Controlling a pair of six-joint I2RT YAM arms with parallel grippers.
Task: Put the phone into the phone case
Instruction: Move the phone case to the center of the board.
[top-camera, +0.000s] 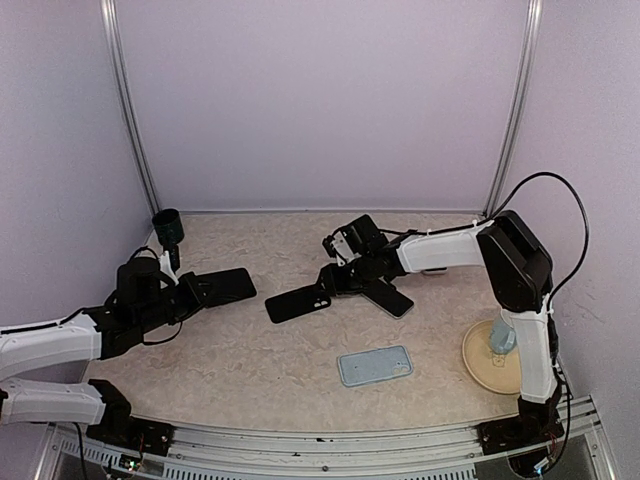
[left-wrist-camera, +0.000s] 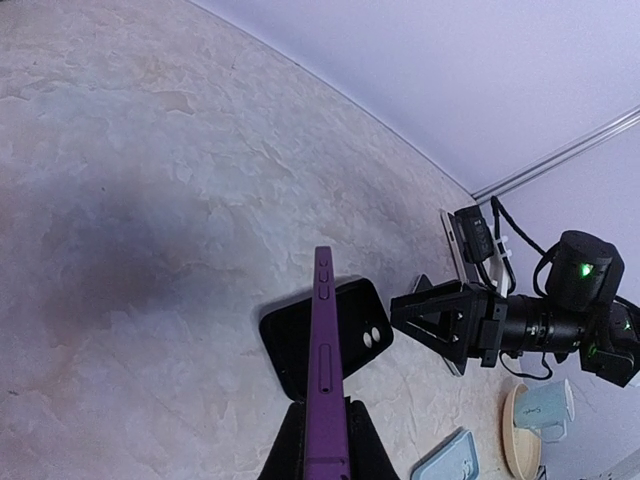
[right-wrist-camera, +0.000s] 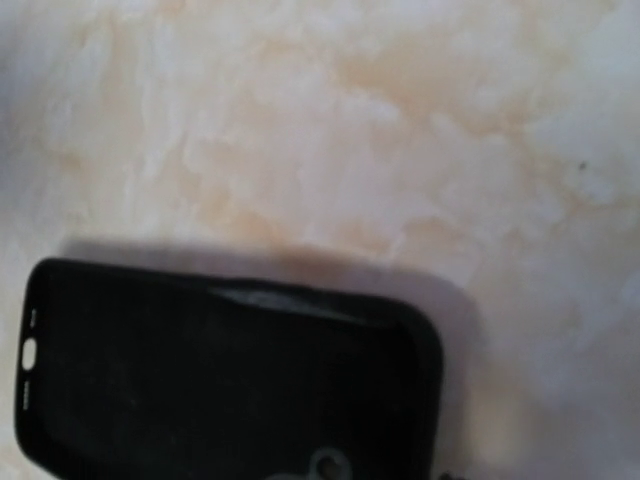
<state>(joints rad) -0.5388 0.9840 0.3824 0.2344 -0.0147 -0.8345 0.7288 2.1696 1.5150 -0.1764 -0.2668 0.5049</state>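
A purple phone (left-wrist-camera: 324, 340) shows edge-on in the left wrist view, with my left gripper (left-wrist-camera: 325, 408) shut on its lower end. From above, the phone (top-camera: 222, 285) is held flat, well above the table at the left. The black phone case (top-camera: 297, 302) lies open side up in the middle of the table, apart from the phone. My right gripper (top-camera: 330, 282) hangs low over the case's right end, the end with the camera holes. The case (right-wrist-camera: 220, 370) fills the lower part of the right wrist view; no fingers show there, so their spread is unclear.
A light blue case (top-camera: 375, 365) lies nearer the front. A dark flat slab with a pale edge (top-camera: 393, 299) sits under the right arm. A beige plate (top-camera: 480, 365) with a pale blue cup (top-camera: 502, 338) stands at the right. A black cylinder (top-camera: 168, 228) stands at the back left.
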